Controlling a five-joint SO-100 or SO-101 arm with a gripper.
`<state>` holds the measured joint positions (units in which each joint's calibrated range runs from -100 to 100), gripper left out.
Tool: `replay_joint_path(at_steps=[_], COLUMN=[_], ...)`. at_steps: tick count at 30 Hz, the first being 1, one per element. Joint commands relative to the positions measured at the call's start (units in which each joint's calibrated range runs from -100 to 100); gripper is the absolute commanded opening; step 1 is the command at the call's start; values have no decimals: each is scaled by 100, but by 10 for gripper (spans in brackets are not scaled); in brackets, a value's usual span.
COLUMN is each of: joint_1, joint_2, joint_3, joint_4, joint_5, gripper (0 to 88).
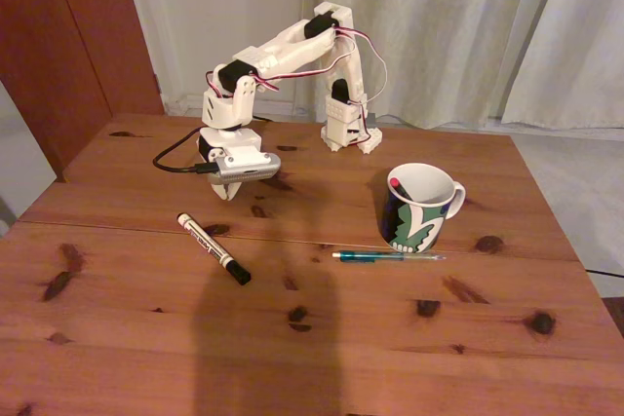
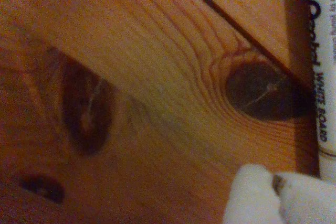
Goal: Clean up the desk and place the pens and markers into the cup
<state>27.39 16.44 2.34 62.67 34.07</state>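
My gripper (image 1: pixel 227 191) hangs low over the desk (image 1: pixel 322 338), left of the arm's base and just behind the seam. In the wrist view its two white fingertips (image 2: pixel 252 195) meet at the bottom right with nothing between them. The white marker (image 1: pixel 213 247) with a black cap lies slanted on the desk in front of the gripper, and runs along the right edge of the wrist view (image 2: pixel 325 77). A green pen (image 1: pixel 388 256) lies flat in front of the cup (image 1: pixel 421 209). Inside the cup stands a black pen with a red tip (image 1: pixel 397 183).
The arm's base (image 1: pixel 349 129) stands at the back middle of the desk, with a black cable (image 1: pixel 175 161) trailing left of the gripper. Curtains hang behind. Dark knots (image 2: pixel 260 90) dot the wood. The desk's front half holds nothing but a shadow.
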Motion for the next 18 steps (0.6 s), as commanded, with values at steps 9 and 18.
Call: replay_joint_path(at_steps=[9,18], joint_1=[-73,-73], joint_2=[685,1447], joint_3=[-928,-1604], joint_4=[-783,-1067], joint_5=[25,14], gripper=[7,12])
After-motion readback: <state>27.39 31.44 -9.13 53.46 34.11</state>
